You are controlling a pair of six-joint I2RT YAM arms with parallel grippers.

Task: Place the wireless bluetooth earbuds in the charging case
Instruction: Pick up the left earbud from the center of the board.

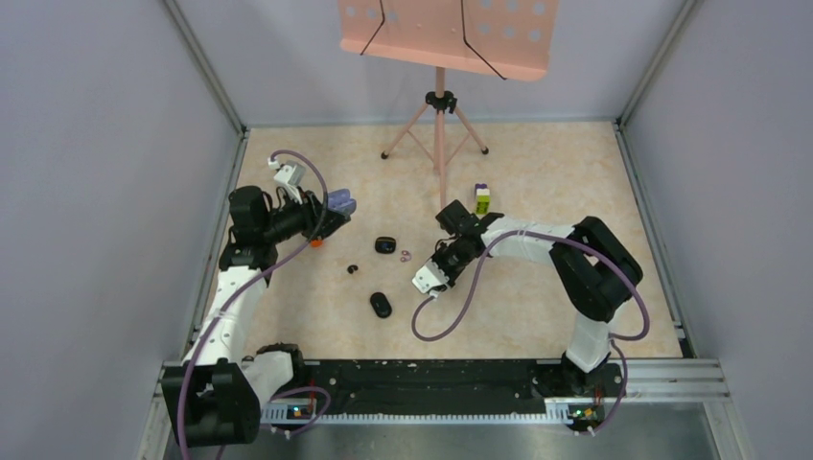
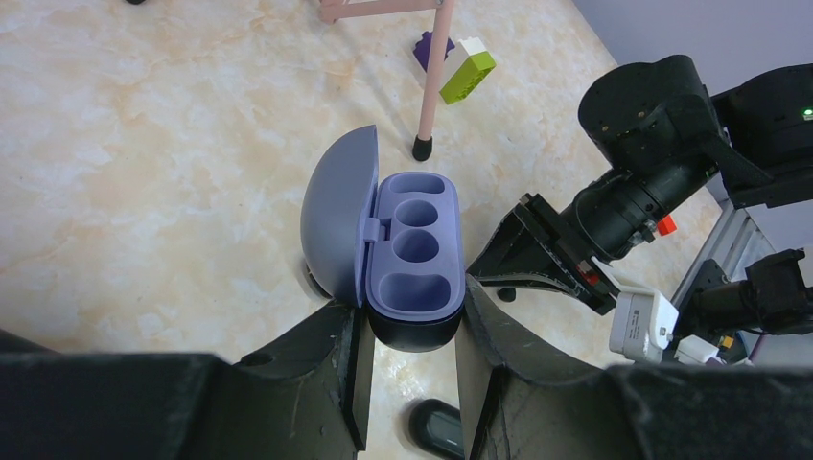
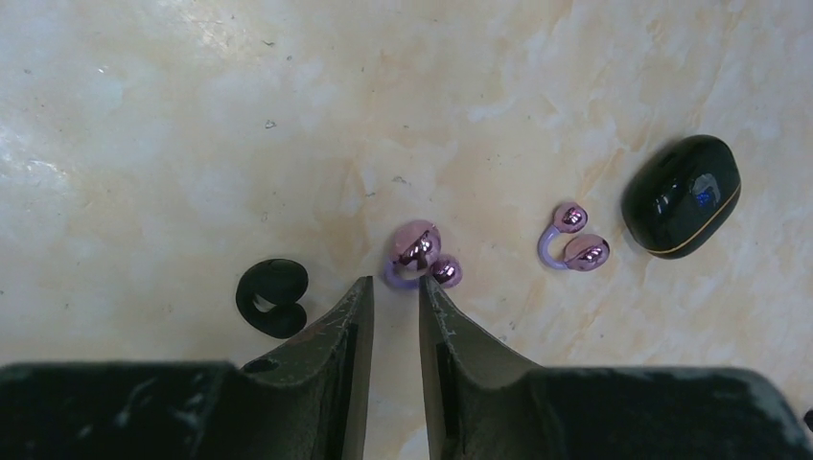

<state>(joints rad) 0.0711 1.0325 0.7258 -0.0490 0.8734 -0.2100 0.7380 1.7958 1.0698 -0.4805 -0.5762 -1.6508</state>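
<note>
My left gripper (image 2: 412,331) is shut on the dark base of an open pale purple charging case (image 2: 414,244) and holds it above the table. The lid is swung left and all its wells are empty. It also shows in the top view (image 1: 337,203). My right gripper (image 3: 395,283) points down at the table, its jaws a narrow gap apart, and nothing is clamped. One purple earbud (image 3: 417,254) lies right at its fingertips. A second purple earbud (image 3: 573,240) lies to its right, also seen from above (image 1: 405,255). A black earbud (image 3: 273,297) lies left of the fingers.
A closed black case (image 3: 681,196) lies beyond the second purple earbud (image 1: 385,245). Another black case (image 1: 381,305) and a black earbud (image 1: 353,269) lie nearer the front. A green-and-purple block (image 1: 482,198) and a pink music stand (image 1: 441,105) stand at the back.
</note>
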